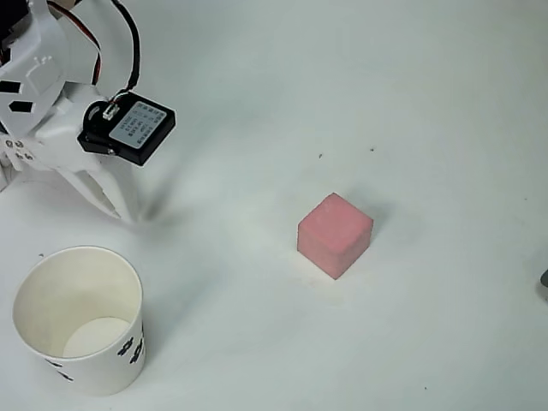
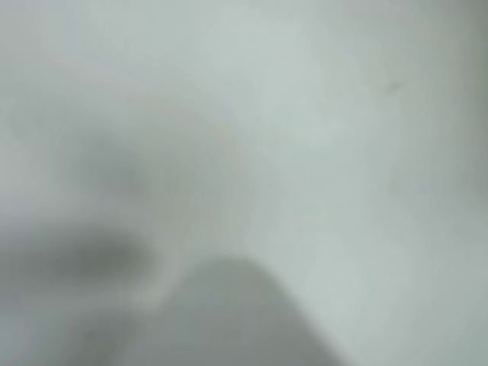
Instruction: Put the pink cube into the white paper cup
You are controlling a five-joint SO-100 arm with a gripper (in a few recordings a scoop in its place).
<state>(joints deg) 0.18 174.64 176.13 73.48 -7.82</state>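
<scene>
The pink cube [image 1: 335,235] sits on the white table right of centre, with nothing touching it. The white paper cup [image 1: 80,317] stands upright at the lower left, its cream inside empty and black marks low on its side. My gripper [image 1: 127,214] reaches down from the white arm at the upper left, its tips close to the table just above the cup and far left of the cube. Its white fingers [image 1: 107,188] taper together to one point with nothing between them. The wrist view is a blur of pale table, with a grey shape [image 2: 236,320] at the bottom.
A black servo block [image 1: 128,128] with a label rides on the arm at the upper left. A small dark object [image 1: 545,282] peeks in at the right edge. White table [image 1: 411,103] stretches between cup and cube and across the far side.
</scene>
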